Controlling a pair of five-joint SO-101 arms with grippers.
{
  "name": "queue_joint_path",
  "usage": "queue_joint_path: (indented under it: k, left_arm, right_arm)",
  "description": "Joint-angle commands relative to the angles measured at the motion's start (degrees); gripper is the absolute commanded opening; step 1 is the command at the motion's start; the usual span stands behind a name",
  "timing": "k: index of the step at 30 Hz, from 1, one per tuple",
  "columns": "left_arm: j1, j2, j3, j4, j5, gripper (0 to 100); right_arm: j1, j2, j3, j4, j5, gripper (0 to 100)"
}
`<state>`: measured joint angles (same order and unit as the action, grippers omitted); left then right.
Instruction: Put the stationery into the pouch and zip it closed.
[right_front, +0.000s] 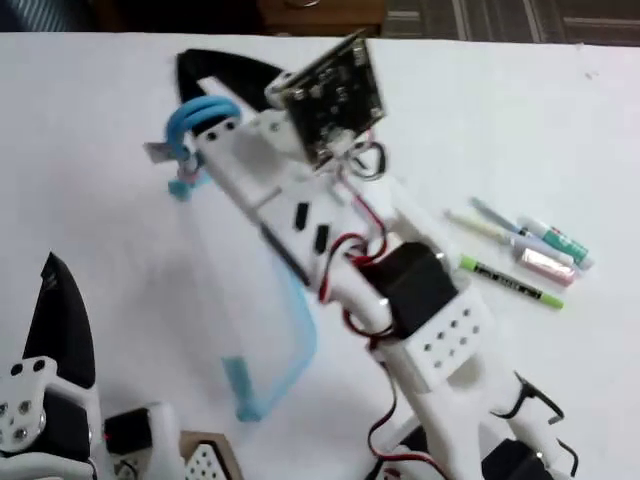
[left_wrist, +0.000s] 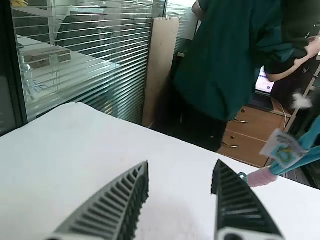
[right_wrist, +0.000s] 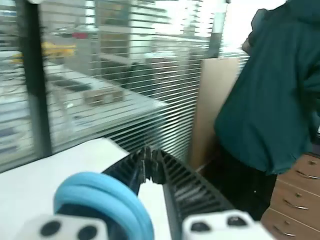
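High view first, and over on the left the left end effector (left_wrist: 183, 163) sits low by its own base, fingers apart, nothing between them. Ahead of it and off to one side lies the pouch (right_front: 306, 335), clear with a blue trim, its tagged end pointing away and lifted off the table. Whether the zip is open I cannot tell. Moving along, the right end effector (right_wrist: 147, 156) hangs just past that tagged end with its fingers together at the tips, and the pouch's blue loop is caught on them. Out on the right, well apart from both end effectors, the stationery (right_front: 525, 258) lies as a loose bunch of pens and markers, none of it in the pouch. My read is that we're at the very start, with the loading step not begun. Next, I'd say, one end effector has to hold the pouch mouth open. The other must travel to the bunch, spread its fingers and pinch a single pen cleanly, since they lie touching each other.
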<state>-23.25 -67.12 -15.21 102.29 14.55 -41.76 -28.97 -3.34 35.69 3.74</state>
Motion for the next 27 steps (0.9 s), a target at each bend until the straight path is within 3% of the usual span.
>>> queue_joint_path:
  k: [1,4,10,20,27]
  left_arm:
    - [-0.04,1.19,-0.79,0.09,0.35,22]
    - [1.19,1.71,0.00,0.00,0.44,22]
    - [13.49,10.24,8.44,-3.52,2.64,22]
    - [16.57,34.59,-11.43,0.09,8.79,23]
    - [27.65,44.09,-14.59,0.09,12.04,23]
  right_arm:
    - [4.70,-2.42,-0.18,-2.07,-0.88,1.6]
    - [5.23,-2.59,-0.26,-1.80,-0.97,1.6]
    - [3.91,-3.03,0.00,-1.54,-2.37,1.6]
    - [3.74,-13.93,11.43,-1.63,0.00,1.6]
    - [4.09,-22.73,20.84,-1.89,0.26,1.6]
